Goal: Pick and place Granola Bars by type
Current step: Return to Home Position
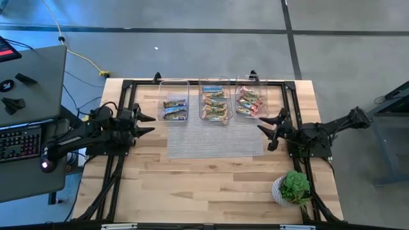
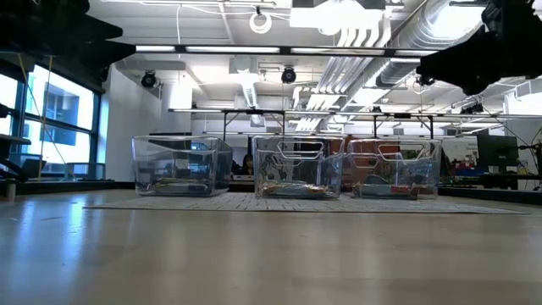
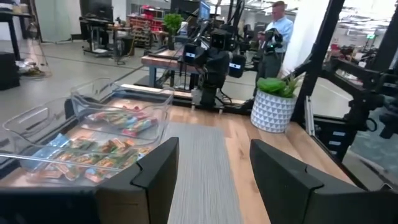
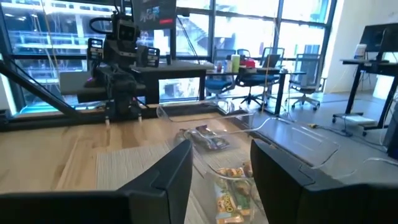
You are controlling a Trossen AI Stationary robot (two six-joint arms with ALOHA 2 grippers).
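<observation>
Three clear bins stand in a row at the far side of a grey mat [image 1: 214, 137]. The left bin [image 1: 174, 102] holds blue/purple granola bars [image 1: 175, 110]. Tan/green bars [image 1: 215, 105] fill the middle bin, and red/pink bars [image 1: 249, 102] lie in the right bin. My left gripper [image 1: 149, 124] hovers open at the mat's left edge, near the left bin. My right gripper [image 1: 270, 131] hovers open at the mat's right edge, near the right bin. Neither holds anything. In the left wrist view the bars [image 3: 102, 149] show through the bin walls.
A green potted plant [image 1: 294, 188] in a white pot stands at the table's near right corner. A desk with a keyboard [image 1: 19, 144] stands left of the table. A person [image 3: 277, 34] stands in the room beyond the table. The mat's near half is bare.
</observation>
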